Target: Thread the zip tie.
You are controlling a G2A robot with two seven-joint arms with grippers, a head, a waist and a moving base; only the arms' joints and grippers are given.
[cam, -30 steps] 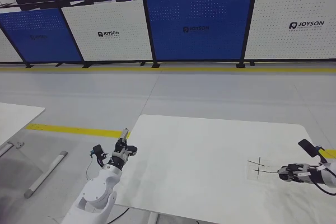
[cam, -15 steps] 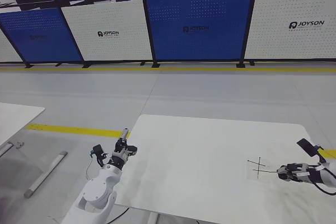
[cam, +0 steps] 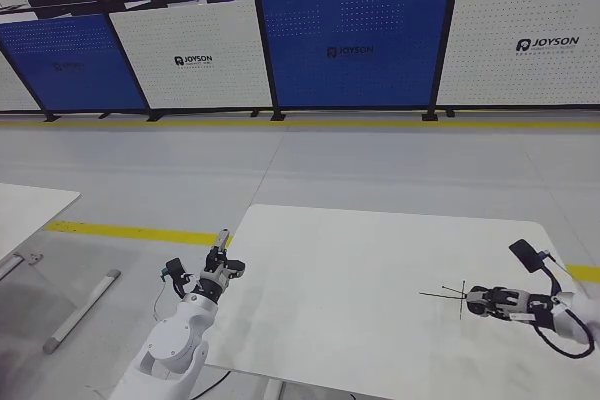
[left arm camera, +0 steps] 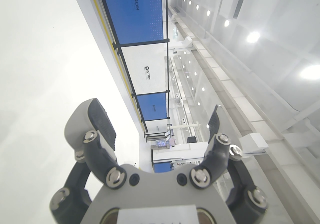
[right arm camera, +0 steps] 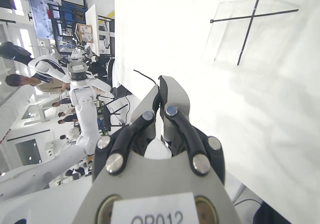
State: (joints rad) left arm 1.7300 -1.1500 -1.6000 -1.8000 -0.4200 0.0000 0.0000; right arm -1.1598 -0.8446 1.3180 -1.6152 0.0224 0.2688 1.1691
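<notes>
My right gripper hovers well above the right part of the white table, shut on a thin black zip tie. The tie's free end sticks out past the fingertips toward the table's middle. Two more black zip ties lie crossed on a clear plastic sheet, just beside the gripper. My left gripper is open with nothing in it. It is held level at the table's left edge, far from the ties.
The table's near right corner and edge lie close to the right gripper. Blue and white partition panels stand behind a yellow floor line. A second white table stands off to the left.
The right gripper has moved left toward the table's middle with the zip tie, so the tie's free end now passes over the crossed ties. The left arm has kept still.
</notes>
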